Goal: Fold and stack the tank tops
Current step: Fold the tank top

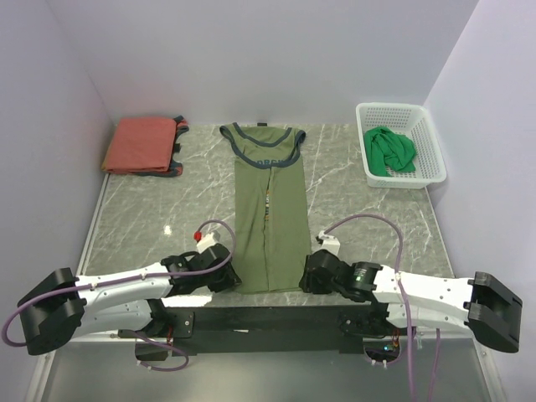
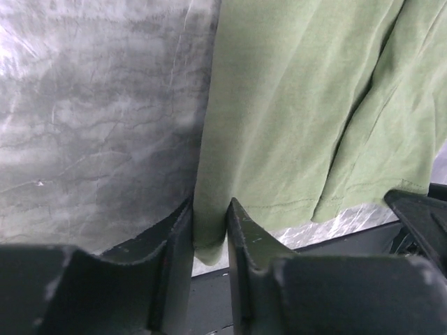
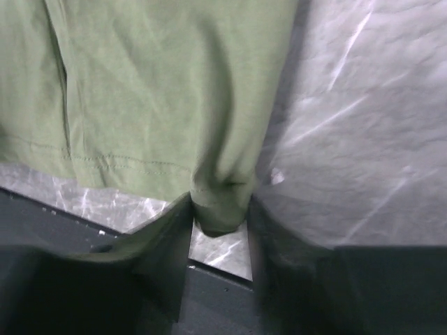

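Both at olive tank top [image 1: 268,209] hem: pinches one corner narrowly with left gripper [image 2: 209,208]; straddles other corner with right gripper [image 3: 220,204], wider, clamping unclear.

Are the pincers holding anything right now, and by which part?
The left pincer pinches the olive green cloth tank top at its near-left hem corner. The right pincer straddles the near-right hem corner; whether it grips cannot be told.

1. A grey marbled surface [image 1: 352,193] is carrying everything.
2. An olive green tank top [image 1: 270,226] is lying flat down its middle.
3. A folded rust-red tank top [image 1: 138,144] is resting at the far left corner.
4. A white mesh basket [image 1: 414,180] is sitting at the far right corner.
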Robot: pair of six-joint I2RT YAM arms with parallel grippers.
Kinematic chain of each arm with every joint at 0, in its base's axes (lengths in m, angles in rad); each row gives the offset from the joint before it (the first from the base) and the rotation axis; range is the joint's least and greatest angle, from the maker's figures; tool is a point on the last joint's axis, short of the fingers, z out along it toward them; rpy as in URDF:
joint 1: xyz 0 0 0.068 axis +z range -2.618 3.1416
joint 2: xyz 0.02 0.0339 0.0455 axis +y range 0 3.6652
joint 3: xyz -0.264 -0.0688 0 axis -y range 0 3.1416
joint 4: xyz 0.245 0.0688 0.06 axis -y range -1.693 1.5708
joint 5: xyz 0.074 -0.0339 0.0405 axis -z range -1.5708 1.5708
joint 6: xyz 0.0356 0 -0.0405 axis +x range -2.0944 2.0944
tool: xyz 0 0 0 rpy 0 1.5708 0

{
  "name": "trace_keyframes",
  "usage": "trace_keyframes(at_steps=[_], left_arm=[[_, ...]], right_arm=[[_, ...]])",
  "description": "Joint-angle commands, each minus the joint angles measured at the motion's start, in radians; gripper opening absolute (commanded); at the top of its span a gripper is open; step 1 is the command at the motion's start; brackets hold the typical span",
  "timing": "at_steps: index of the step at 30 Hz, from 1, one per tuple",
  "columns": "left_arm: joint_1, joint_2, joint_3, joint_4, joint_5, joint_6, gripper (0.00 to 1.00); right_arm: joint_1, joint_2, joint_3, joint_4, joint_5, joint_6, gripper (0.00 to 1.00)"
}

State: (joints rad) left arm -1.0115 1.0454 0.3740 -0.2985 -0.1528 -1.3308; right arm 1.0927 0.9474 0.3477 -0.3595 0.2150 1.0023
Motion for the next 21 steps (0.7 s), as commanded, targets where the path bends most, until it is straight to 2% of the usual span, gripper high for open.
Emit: trace_keyframes(at_steps=[1, 4, 7, 9, 15, 17, 21], left_arm=[[-0.019, -0.004, -0.026, -0.013, 0.027, -0.013, 0.27], [-0.036, 0.002, -0.015, -0.005, 0.039, -0.007, 0.20], [-0.070, 0.016, 0.014, -0.022, 0.052, 0.004, 0.13], [-0.097, 0.016, 0.029, -0.053, 0.059, 0.005, 0.08], [-0.176, -0.051, 0.063, -0.126, 0.098, -0.022, 0.01], [-0.187, -0.094, 0.069, -0.146, 0.102, -0.045, 0.01], [-0.173, -0.139, 0.127, -0.180, 0.055, -0.035, 0.01]], right_arm=[[0.036, 0.027, 0.005, 0.015, 0.000, 0.065, 0.36], [0.068, 0.013, 0.029, -0.027, 0.026, 0.097, 0.13], [0.123, -0.009, 0.086, -0.107, 0.066, 0.130, 0.03], [0.169, -0.015, 0.137, -0.188, 0.093, 0.180, 0.01], [0.383, -0.004, 0.217, -0.289, 0.153, 0.344, 0.00], [0.418, 0.022, 0.249, -0.321, 0.179, 0.380, 0.00], [0.397, 0.024, 0.289, -0.341, 0.233, 0.368, 0.00]])
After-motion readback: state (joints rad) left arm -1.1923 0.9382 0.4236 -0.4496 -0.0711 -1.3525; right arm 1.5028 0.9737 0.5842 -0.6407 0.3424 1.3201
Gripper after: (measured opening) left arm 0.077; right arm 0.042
